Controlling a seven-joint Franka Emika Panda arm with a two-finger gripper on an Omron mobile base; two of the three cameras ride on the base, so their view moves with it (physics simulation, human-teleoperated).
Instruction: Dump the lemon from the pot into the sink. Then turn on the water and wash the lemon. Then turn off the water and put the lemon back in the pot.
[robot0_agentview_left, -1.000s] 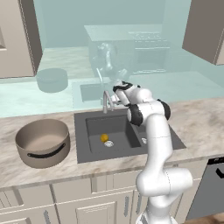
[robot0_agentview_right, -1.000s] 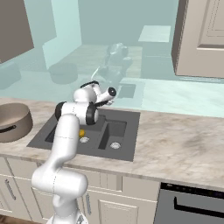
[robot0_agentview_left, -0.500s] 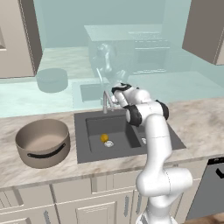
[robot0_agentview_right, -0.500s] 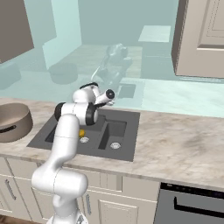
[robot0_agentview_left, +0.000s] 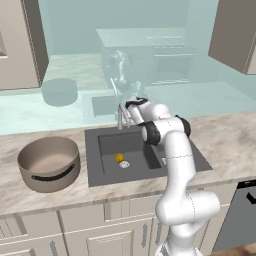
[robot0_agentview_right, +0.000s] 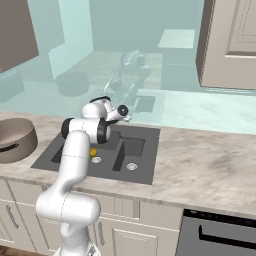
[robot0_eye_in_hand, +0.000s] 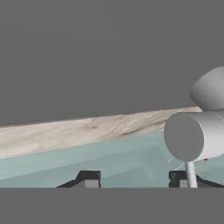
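Gripper is up at the faucet behind the sink, not down in the basin. From the hand camera its two dark finger tips stand apart, and the thin lever rod of the faucet is just at one tip, not between them. I cannot tell if the jaws are stopped or closing, and they grip nothing that I can see.

Lemon lies on the floor of the larger basin, just beside the silver drain, so the dumping looks done. Pot stands upright on the counter to the left of the sink, well apart from the arm, probably parked there to wait for the fruit.

I judge the hand is placed so high because the water step is now in hand: the lever must be pushed or caught.
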